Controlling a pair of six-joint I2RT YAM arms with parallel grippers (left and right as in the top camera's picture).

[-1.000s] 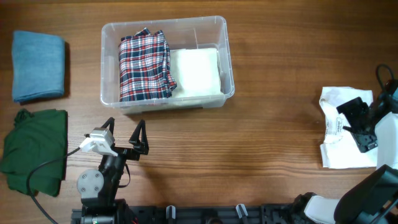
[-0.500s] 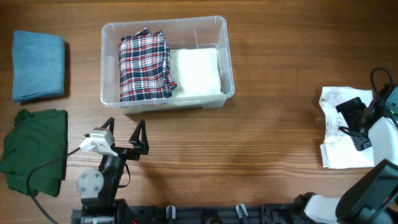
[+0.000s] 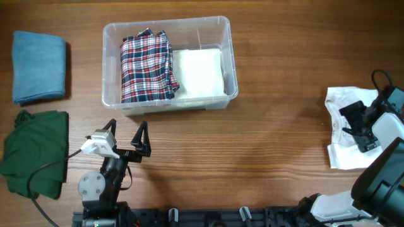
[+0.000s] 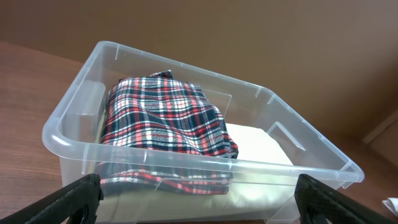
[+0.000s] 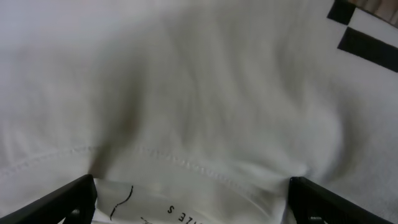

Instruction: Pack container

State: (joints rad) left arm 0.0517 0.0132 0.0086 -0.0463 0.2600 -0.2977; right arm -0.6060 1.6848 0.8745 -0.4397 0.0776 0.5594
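The clear plastic container [image 3: 169,25] stands at the back middle of the table and holds a folded plaid garment [image 3: 146,66] on the left and a folded white cloth [image 3: 199,70] on the right. It fills the left wrist view [image 4: 74,118], with the plaid garment [image 4: 161,118] inside. My left gripper [image 3: 126,137] is open and empty in front of the container. My right gripper [image 3: 355,128] is open, pressed down over a white garment [image 3: 344,154] at the far right; its fingers straddle the white fabric [image 5: 199,93].
A folded blue cloth [image 3: 39,66] lies at the back left. A folded green garment [image 3: 36,151] lies at the front left beside my left arm, with a black cable across it.
My right gripper has moved down onto the white garment, which has bunched a little. The left arm and the container have not moved.
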